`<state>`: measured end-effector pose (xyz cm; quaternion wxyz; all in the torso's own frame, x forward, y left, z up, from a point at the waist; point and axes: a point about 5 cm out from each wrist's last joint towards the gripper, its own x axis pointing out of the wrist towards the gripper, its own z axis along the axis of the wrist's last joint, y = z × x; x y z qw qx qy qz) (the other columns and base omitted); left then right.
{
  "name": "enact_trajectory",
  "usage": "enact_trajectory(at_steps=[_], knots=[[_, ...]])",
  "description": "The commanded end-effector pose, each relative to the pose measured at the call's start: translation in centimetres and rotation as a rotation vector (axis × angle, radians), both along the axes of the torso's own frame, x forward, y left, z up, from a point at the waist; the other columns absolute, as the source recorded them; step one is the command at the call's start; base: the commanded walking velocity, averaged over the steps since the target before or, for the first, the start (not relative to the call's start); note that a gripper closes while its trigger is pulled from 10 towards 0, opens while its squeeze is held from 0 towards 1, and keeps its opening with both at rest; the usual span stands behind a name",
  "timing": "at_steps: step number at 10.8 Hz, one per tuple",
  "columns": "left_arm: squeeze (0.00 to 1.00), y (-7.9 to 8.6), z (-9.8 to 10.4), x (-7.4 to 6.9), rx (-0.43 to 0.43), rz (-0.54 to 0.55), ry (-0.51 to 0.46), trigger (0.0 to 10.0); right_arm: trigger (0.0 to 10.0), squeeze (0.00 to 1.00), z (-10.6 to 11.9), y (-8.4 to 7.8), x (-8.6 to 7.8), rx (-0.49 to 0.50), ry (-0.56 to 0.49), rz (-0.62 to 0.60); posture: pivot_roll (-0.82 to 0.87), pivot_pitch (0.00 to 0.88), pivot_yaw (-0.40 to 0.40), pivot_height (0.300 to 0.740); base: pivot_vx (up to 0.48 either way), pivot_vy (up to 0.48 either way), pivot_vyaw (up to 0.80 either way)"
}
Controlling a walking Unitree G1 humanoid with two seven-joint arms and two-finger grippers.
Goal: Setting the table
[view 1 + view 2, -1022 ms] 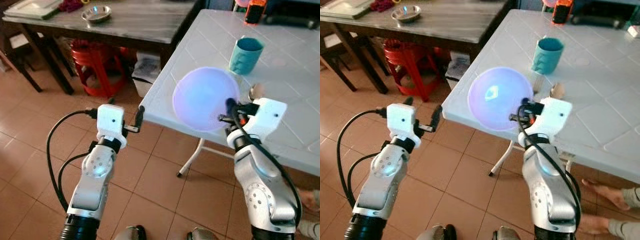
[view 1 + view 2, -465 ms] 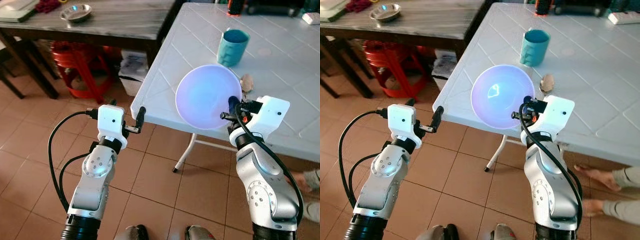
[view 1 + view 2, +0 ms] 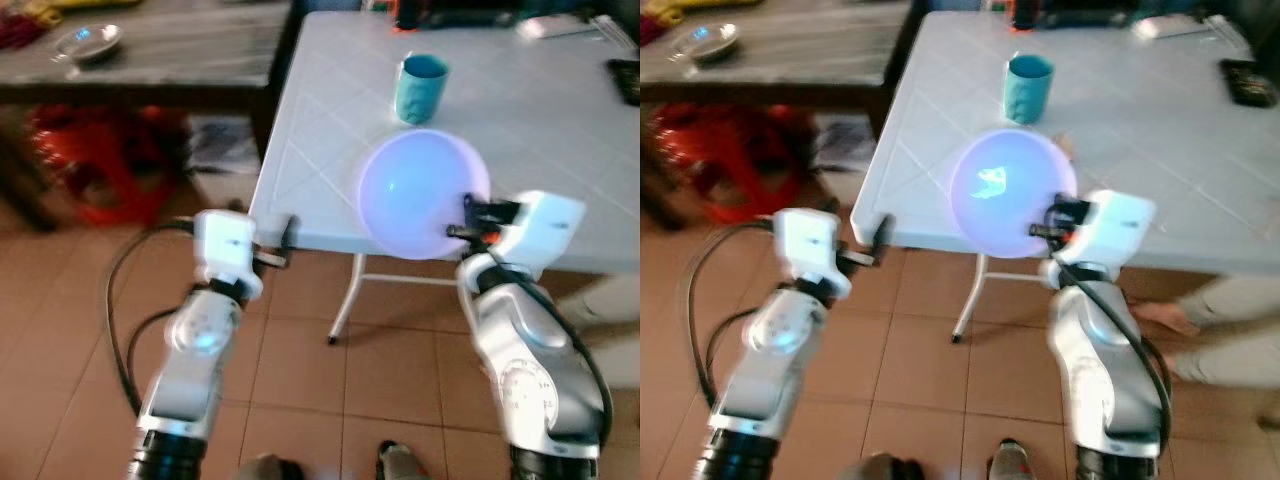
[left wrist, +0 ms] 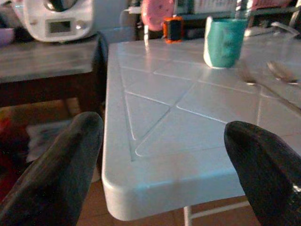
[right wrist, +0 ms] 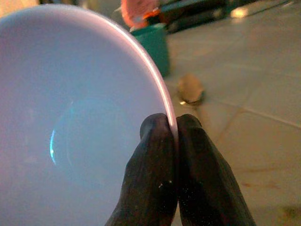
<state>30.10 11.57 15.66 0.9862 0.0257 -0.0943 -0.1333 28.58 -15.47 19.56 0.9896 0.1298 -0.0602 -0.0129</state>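
Two claws: right claw (image 5: 173,141) pinches bowl (image 3: 415,190) rim; left claw (image 4: 164,165) spread wide, empty.

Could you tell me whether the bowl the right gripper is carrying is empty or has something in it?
Empty: the bowl shows only a smooth bare inside, with the right gripper pinching its rim.

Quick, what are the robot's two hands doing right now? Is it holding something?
Left gripper: open, holding nothing, at the corner of the white table.
Right gripper: shut on the rim of the purple bowl.
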Motion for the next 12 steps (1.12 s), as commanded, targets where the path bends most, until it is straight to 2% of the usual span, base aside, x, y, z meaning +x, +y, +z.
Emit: enact_trajectory(at_steps=[1, 12], knots=[[0.00, 0.75, -0.15, -0.10, 0.012, 0.018, 0.007, 10.0, 10.0, 0.00, 0.20, 0.76, -0.03, 0.004, -0.011, 0.029, -0.19, 0.184, 0.065, 0.740, 0.000, 0.330, 0.00], [0.00, 0.23, 0.09, -0.10, -0.003, 0.022, 0.000, 10.0, 10.0, 0.00, 0.31, 0.73, 0.16, -0.014, -0.027, 0.036, -0.18, 0.180, 0.061, 0.740, 0.000, 0.329, 0.00]])
